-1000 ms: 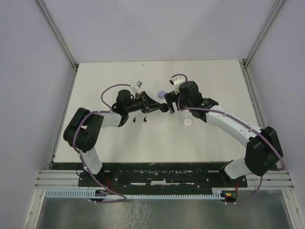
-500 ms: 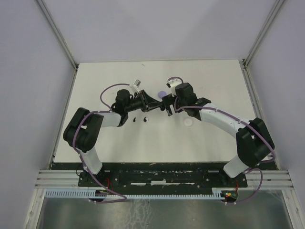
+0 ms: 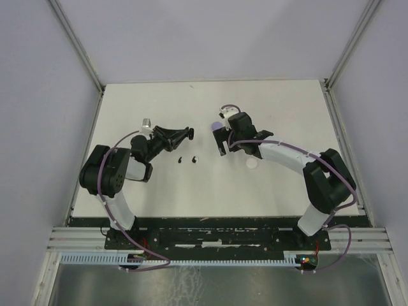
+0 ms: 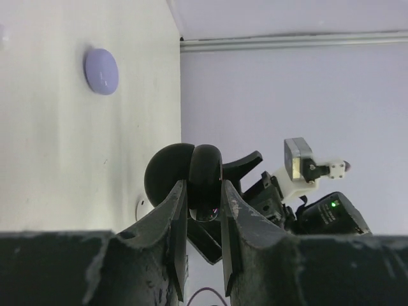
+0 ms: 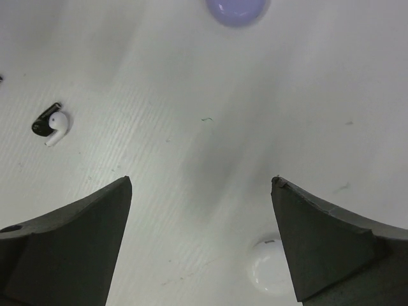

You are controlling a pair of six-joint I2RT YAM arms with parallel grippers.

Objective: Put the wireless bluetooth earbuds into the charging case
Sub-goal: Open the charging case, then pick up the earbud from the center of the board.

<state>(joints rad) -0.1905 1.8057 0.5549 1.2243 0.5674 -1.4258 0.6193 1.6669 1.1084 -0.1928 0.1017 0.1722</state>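
Black disc [image 4: 205,182] glossy plastic; lilac disc [image 4: 101,71] smooth, satin; table [image 5: 191,95] matt white, faintly ribbed.

No legible text, label, brand, number or sign in any view. Lilac disc [image 5: 237,7], white disc [image 5: 271,273], earbuds [image 5: 56,122]: surface marks too small to read.

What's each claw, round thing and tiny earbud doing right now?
Left claw: shut on the black disc.
Right claw: open, empty.
Black disc: pinched in that claw.
Lilac disc: flat on the table.
White disc: flat on the table.
White earbud: loose on the table.
Black earbud: loose beside it.
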